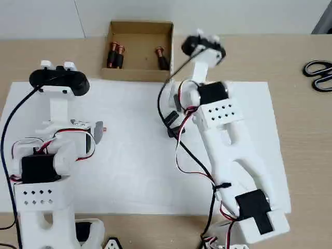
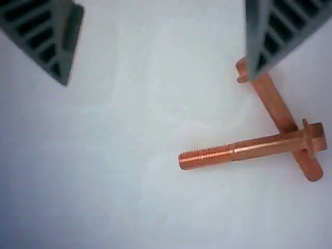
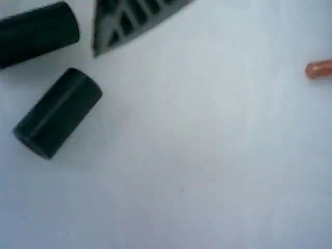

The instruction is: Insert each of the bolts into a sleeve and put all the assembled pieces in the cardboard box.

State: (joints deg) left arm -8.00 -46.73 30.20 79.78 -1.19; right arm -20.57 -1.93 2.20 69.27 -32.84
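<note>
Two copper bolts lie crossed on the white mat, one over the other. My left gripper hangs open above them, one finger over a bolt's head; from above it sits at mid-left, with a bolt tip peeking out. Two black sleeves lie on their sides under my right gripper, which is open, with one finger beside the farther sleeve. One crossed bolt's tip shows off to the side. The cardboard box at the back holds three assembled pieces.
The white mat covers the middle of the wooden table. Scissors lie at the far right edge. Cables trail from both arms over the mat.
</note>
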